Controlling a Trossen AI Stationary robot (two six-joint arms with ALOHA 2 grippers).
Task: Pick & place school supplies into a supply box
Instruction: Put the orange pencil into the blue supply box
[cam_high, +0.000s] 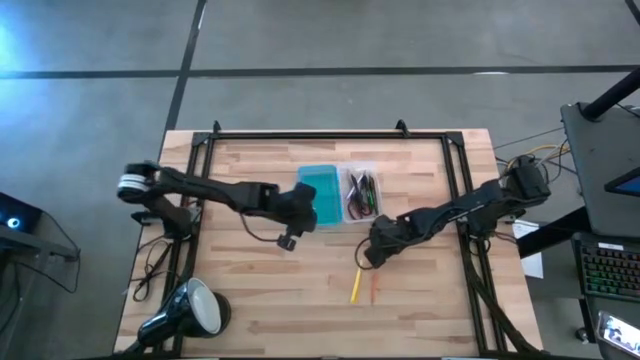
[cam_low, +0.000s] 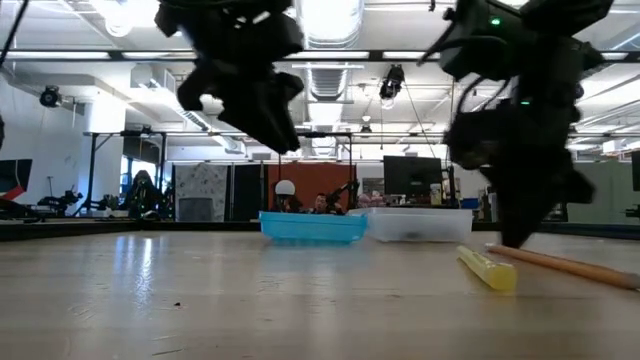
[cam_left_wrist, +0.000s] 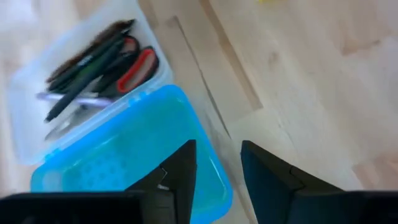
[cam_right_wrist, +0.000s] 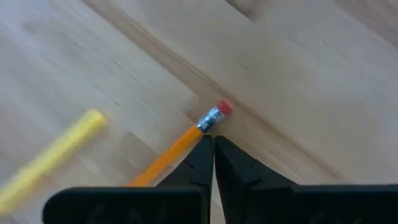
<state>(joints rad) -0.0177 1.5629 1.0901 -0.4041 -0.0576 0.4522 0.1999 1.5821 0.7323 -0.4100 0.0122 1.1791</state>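
The supply box lies open on the table: a clear tray holding dark pens and red-handled scissors, with its turquoise lid flat beside it. A yellow pen and an orange pencil lie on the wood near the table's near edge. My left gripper is open and hovers above the lid's near corner, off the table. My right gripper is shut, pointing down at the pencil's eraser end. My right gripper has its shut fingertips down at the table, from above, right beside the pencil's metal band and eraser. I cannot tell whether they touch the pencil. The pencil lies flat on the wood.
A black-and-white round lamp stands at the table's near left corner. A black metal frame runs along the far edge and both sides. Bare wood lies between the lamp and the yellow pen.
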